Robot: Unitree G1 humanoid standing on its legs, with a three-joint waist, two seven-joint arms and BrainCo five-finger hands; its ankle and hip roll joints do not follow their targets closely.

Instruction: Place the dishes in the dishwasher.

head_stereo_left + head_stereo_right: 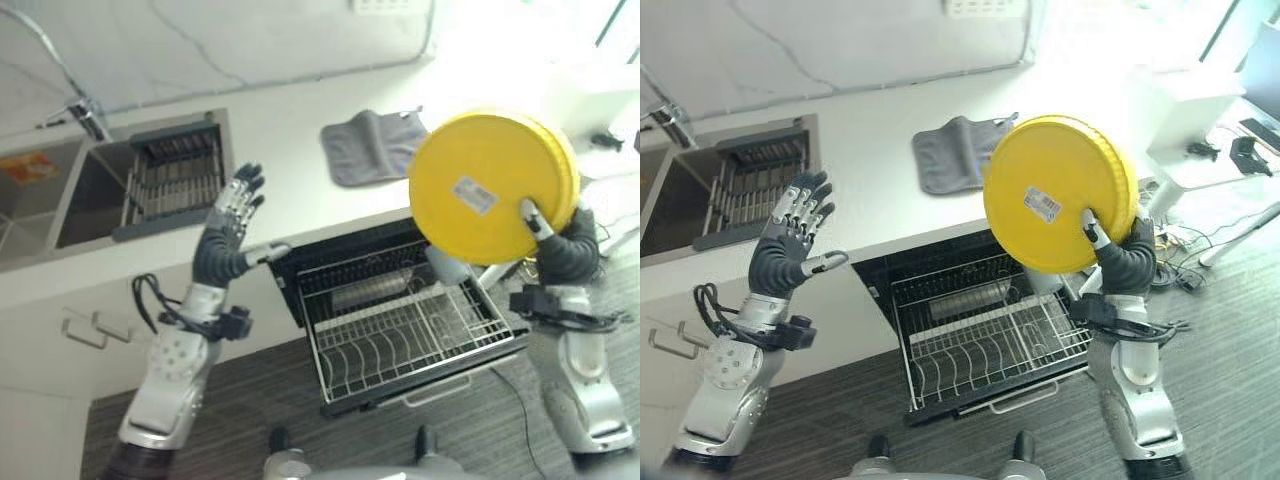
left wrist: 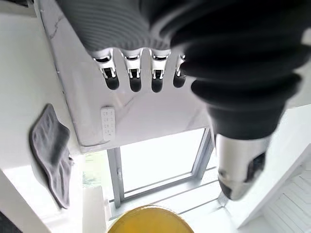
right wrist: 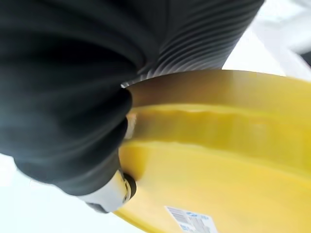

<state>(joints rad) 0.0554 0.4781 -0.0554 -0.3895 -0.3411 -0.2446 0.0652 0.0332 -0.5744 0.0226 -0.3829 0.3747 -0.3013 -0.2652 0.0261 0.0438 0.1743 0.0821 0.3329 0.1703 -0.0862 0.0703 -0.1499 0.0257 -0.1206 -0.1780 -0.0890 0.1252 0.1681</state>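
The right hand (image 1: 1118,250) pinches the yellow plate (image 1: 1055,195) by its rim, raised above the open dishwasher rack (image 1: 990,340). The left hand (image 1: 790,240) is spread and empty. I'd lower the plate on edge, straight into the tines.

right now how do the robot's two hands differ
The right hand is shut on the yellow dish, its thumb pressed on the underside; the left hand holds nothing, its fingers straight and spread. The right hand holds the dish tilted over the open dishwasher rack; the left hand is raised in front of the counter's edge, near the sink. Both are raised.
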